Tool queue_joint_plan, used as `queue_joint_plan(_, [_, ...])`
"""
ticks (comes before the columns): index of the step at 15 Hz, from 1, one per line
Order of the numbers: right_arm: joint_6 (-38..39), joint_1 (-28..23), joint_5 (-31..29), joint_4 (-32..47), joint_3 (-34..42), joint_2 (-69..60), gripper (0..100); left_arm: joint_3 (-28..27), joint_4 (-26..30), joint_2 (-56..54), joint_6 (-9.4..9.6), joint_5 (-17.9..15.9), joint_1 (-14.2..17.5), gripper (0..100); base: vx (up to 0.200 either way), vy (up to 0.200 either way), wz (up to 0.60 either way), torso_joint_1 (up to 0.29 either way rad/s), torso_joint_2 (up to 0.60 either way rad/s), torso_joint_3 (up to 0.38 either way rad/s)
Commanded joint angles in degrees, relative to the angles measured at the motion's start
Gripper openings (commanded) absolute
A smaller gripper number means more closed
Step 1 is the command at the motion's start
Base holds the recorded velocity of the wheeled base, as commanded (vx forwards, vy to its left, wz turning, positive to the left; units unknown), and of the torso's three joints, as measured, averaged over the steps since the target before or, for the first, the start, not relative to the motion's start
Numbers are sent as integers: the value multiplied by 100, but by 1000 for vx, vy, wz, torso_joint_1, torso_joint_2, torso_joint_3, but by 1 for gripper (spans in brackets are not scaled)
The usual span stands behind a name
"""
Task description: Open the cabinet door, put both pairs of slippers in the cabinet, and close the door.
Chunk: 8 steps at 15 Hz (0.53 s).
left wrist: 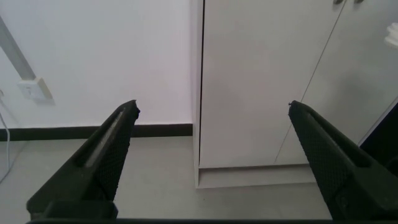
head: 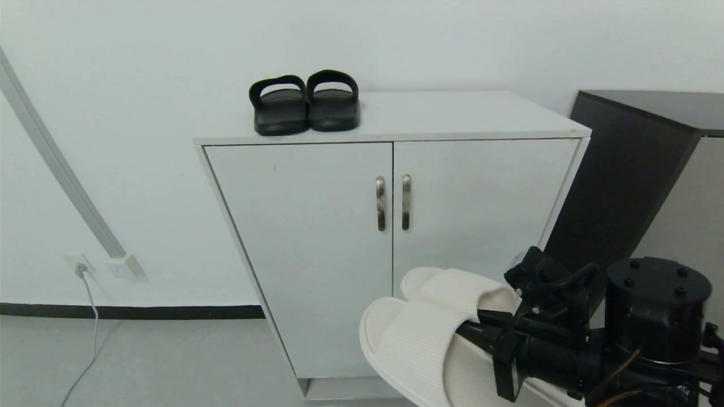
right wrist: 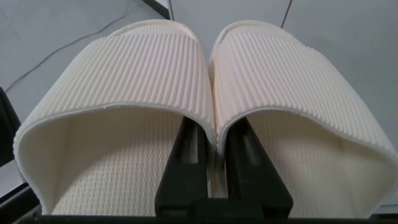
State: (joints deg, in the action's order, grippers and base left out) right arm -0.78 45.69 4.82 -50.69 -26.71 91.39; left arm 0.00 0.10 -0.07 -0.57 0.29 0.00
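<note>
Cabinet: a white cabinet (head: 452,113) stands against the far wall. Its left door (head: 305,237) and right door (head: 481,203) are both closed. Two vertical metal handles (head: 380,203) sit side by side at the centre seam.

Black slippers: the black slippers (head: 305,104) rest on the cabinet top, toward its left end. They lie side by side and touching, with their straps toward the wall.

White slippers: the white slippers (head: 435,333) are held off the floor, near and to the right, in front of the lower part of the right door. In the right wrist view the white slippers (right wrist: 143,68) lie side by side with their ribbed straps meeting in the middle.

Right hand: the right hand (head: 469,328) is clamped on the white slippers. The right wrist view shows one finger of the right hand (right wrist: 214,134) pushed under each strap, with the two inner strap edges pinched between them.

Left hand: in the left wrist view the left hand (left wrist: 212,107) has its fingers wide apart and holds nothing. It is low down, facing the cabinet's left front corner above the floor (left wrist: 155,168).

Surroundings: a dark cabinet (head: 622,169) stands just to the right of the white one. A wall socket (head: 79,264) with a cable (head: 90,339) hanging to the floor is on the wall at left.
</note>
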Motion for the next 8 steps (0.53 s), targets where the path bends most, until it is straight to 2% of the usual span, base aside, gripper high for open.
queue_joint_plan(1, [-1, 1, 11, -2, 69, 1, 0, 0, -1, 7, -4, 6, 0, 100, 0, 0, 0, -95, 447, 344])
queue_joint_plan(7, [8, -8, -7, -196, 87, 28, 0, -9, 8, 60, 13, -12, -9, 100, 0, 0, 0, -45, 435, 386])
queue_joint_plan(8, [8, -8, -7, -196, 87, 19, 0, -9, 8, 60, 40, -12, -9, 100, 0, 0, 0, -7, 227, 212])
